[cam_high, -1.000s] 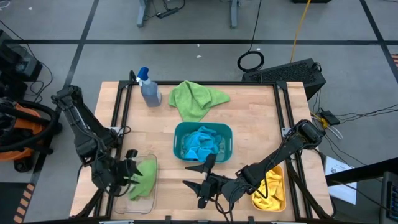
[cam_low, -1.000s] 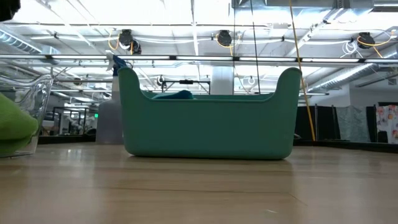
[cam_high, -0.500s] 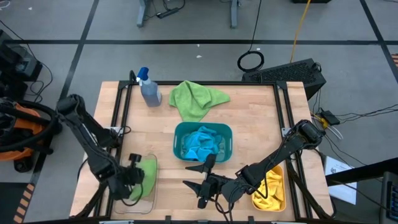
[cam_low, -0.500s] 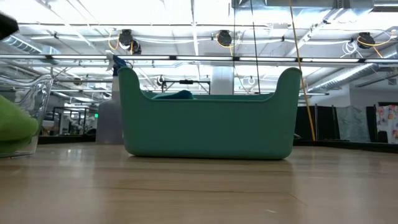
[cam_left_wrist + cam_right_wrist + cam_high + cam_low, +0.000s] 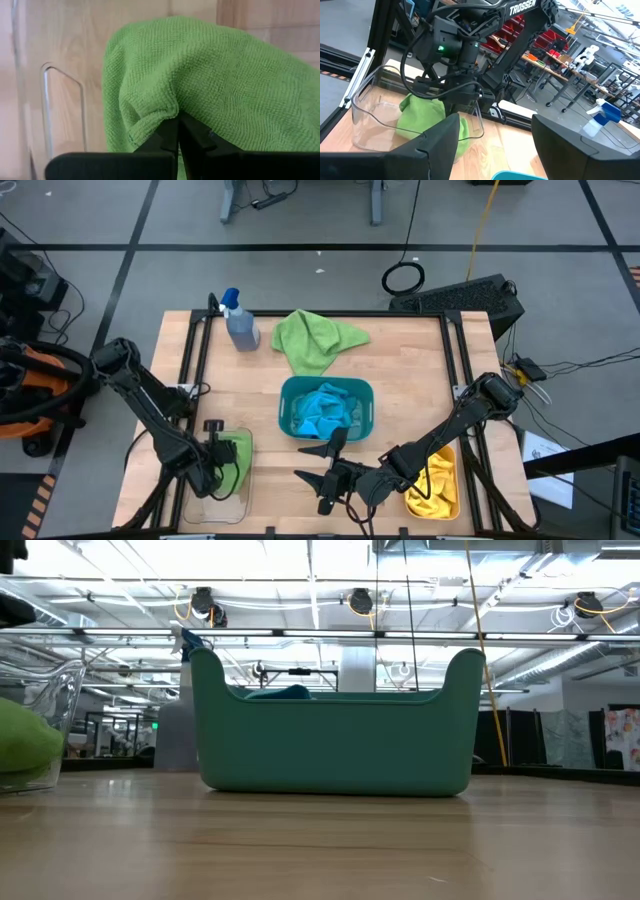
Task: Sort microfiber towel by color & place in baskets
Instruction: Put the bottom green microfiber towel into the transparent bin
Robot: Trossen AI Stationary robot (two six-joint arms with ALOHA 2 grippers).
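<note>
1. Left arm: reaches from the desk's left edge down into the clear basket (image 5: pixel 216 492) at the front-left corner. The left gripper (image 5: pixel 178 131) has its jaws pressed together, pinching a fold of the lime green towel (image 5: pixel 210 80) lying in that basket.
2. Right arm: stretches high above the front of the desk (image 5: pixel 400 370). The right gripper (image 5: pixel 322 463) sits just in front of the teal basket (image 5: pixel 326 384), jaws spread, holding nothing.
3. Clear basket: transparent plastic with rounded corners; contains the pinched green towel, which is bunched toward the basket's rear end.
4. Teal basket: opaque, centre of the desk, raised ends with a lower middle rim; contains crumpled blue towels (image 5: pixel 322 410).
5. Orange basket (image 5: pixel 446 508): front-right corner, partly under the right arm; contains yellow towel (image 5: pixel 436 485).
6. A second green towel (image 5: pixel 312 340) lies loose and rumpled on the wood at the rear, beside the spray bottle (image 5: pixel 239 322).
7. Towel fabric shows a fine looped weave.
</note>
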